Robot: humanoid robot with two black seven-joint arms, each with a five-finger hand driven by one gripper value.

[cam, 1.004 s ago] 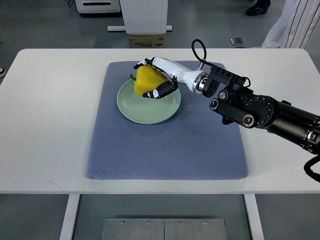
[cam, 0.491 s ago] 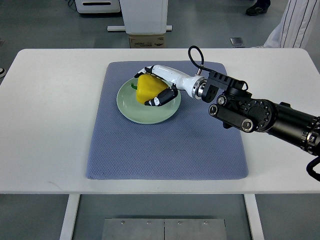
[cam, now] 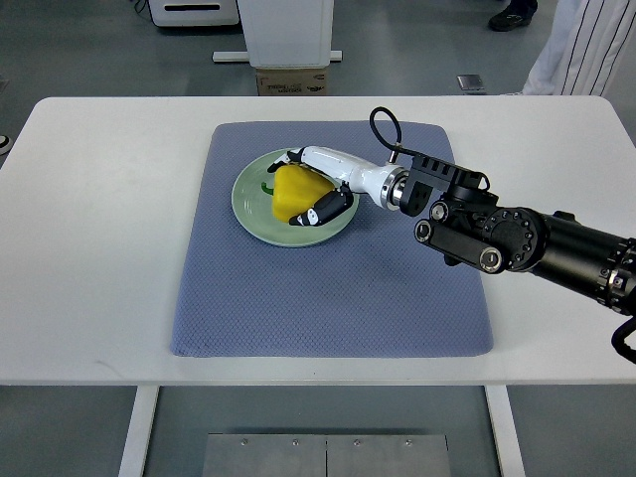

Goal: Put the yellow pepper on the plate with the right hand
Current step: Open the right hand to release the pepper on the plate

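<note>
Pepper status: we see the yellow pepper sitting down on the pale green plate, roughly at the plate's centre, green stem end pointing toward the plate's far-left rim. Right hand is clamped on it, fingers wrapped around the pepper's near-right side, white palm over the top right. We can't tell whether the pepper's weight is fully on the plate or partly carried by the hand. Right arm comes in from the right of the plate, black forearm low over the grey-blue mat. Plate sits on the mat's far-left part; mat lies on the white surface. Beyond the surface, far right of the plate, we see a person's striped trouser leg and a shoe.
</note>
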